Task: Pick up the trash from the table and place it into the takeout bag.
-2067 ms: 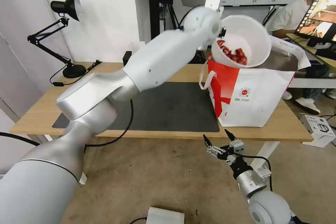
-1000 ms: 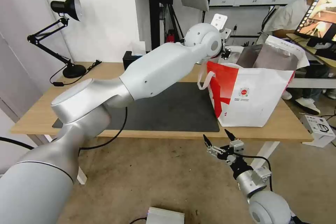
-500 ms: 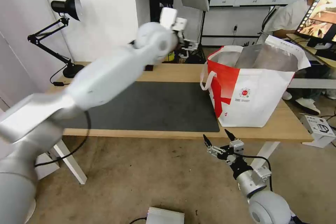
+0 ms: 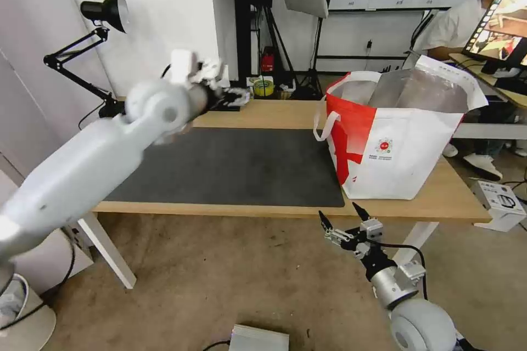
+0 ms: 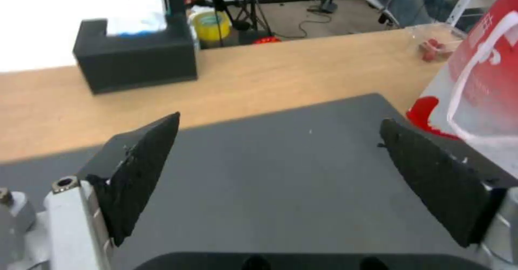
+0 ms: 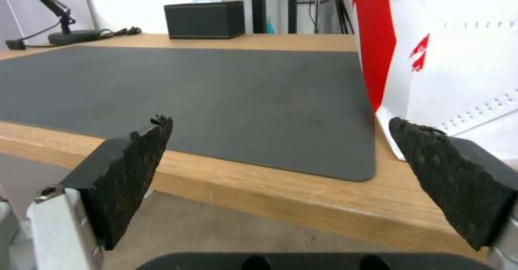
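Observation:
The takeout bag stands open on the right end of the table, its foil lining showing. My left gripper hovers open and empty over the back edge of the dark mat, well left of the bag. In the left wrist view the left gripper looks across the mat toward the bag. A piece of trash, a clear plastic tray with red scraps, sits on the wood behind the bag. My right gripper is open just in front of the table's front edge, also open in its wrist view.
A black tissue box stands at the table's back edge, and a black desk lamp at the far left corner. A white box lies on the floor right of the table. A person sits behind the bag at another desk.
My left arm held the white bowl over the bag, lowered it in and let go. It then swung left, away from the bag, with the gripper empty. The right arm has not moved.

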Robot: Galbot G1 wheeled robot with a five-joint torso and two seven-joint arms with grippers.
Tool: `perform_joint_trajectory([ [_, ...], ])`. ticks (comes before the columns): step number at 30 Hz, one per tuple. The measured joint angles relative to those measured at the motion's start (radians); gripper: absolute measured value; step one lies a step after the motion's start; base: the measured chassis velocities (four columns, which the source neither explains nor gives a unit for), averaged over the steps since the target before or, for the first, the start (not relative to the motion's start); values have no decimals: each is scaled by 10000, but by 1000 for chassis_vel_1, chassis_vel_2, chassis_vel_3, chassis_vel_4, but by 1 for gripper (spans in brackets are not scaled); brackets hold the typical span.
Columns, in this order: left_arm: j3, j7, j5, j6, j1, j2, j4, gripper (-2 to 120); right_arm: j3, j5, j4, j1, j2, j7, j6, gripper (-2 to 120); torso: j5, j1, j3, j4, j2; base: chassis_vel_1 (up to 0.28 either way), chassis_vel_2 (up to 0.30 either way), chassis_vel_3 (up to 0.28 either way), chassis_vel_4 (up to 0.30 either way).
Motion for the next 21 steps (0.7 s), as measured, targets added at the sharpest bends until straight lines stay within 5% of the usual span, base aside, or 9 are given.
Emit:
perform_joint_trajectory([
  [6, -433, 40, 11, -48, 605, 391, -360, 100, -1, 0, 0, 0, 0, -3, 0, 100, -3, 0, 0, -1, 0, 0, 0, 0, 0],
  [10, -1555, 205, 35, -52, 2049, 1033, -1105, 100, 0, 0, 1, 0, 0, -2, 0, 100, -4, 0, 0, 0, 1, 0, 0, 0, 0],
  [15, -3479, 402, 364, -59, 4130, 1521, -1940, 100, 0, 0, 0, 0, -1, 0, 0, 100, 0, 1, 0, -5, 0, 0, 0, 0, 0],
  [18, -5467, 748, 855, -282, 6796, 2047, -2674, 100, 0, 0, 0, 0, 0, -2, 0, 100, 1, 0, -1, 1, 0, 0, 0, 0, 0],
  [19, -5467, 748, 855, -282, 6796, 2047, -2674, 100, 0, 0, 0, 0, 0, -2, 0, 100, 1, 0, -1, 1, 0, 0, 0, 0, 0],
  [21, -7079, 1137, 1592, -522, 8861, 1931, -3119, 100, -1, 0, 0, 0, 0, -2, 0, 100, 4, 0, -1, -2, 1, 0, 0, 0, 0],
])
